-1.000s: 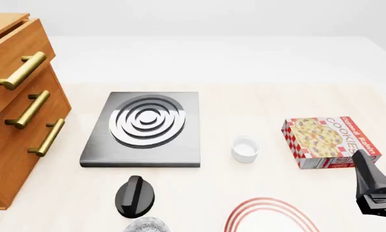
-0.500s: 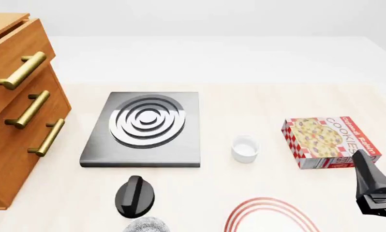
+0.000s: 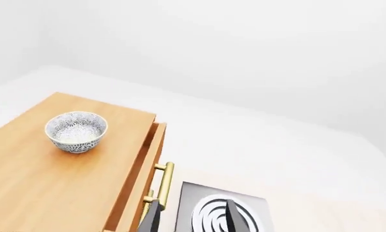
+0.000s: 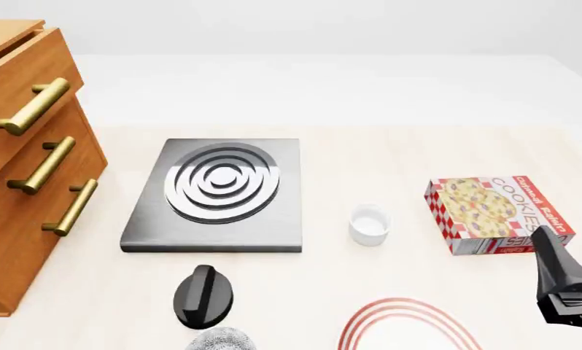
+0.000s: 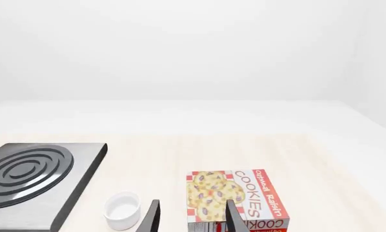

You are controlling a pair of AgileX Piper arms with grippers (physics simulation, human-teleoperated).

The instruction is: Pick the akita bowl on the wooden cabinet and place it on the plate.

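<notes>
As seen from the left wrist, find the akita bowl (image 3: 76, 131) standing upright on the flat top of the wooden cabinet (image 3: 48, 186), set back from the edge above the drawers and touching nothing else. Note its look: round, deep-sided, narrowing to a small foot, covered outside in a dense grey-and-white lacy speckle, paler and creamy inside, with nothing in it. Note also the orange-brown grain of the top and one brass bar handle below the edge.

Count the left gripper (image 3: 193, 220) as open: two dark fingers spread apart, nothing between them, hanging high and well apart from the bowl, out over the grey stove plate (image 3: 222, 215) beside the cabinet.

Count the right gripper (image 5: 193, 217) as open too, fingers parted and holding nothing, just before the cookie box (image 5: 238, 198), with the small white cup (image 5: 123, 209) near one finger. In the front view, look for it low at the right edge, beside the same box.

Look to the near edge of the table in the front view for the plate (image 4: 404, 303): white, flat, thin red rings near the rim, partly cut off by the frame, bare. To its left, find a second speckled bowl (image 4: 221, 340), mostly cut off, just behind it a black rounded object (image 4: 203, 295) of a kind hard to tell
</notes>
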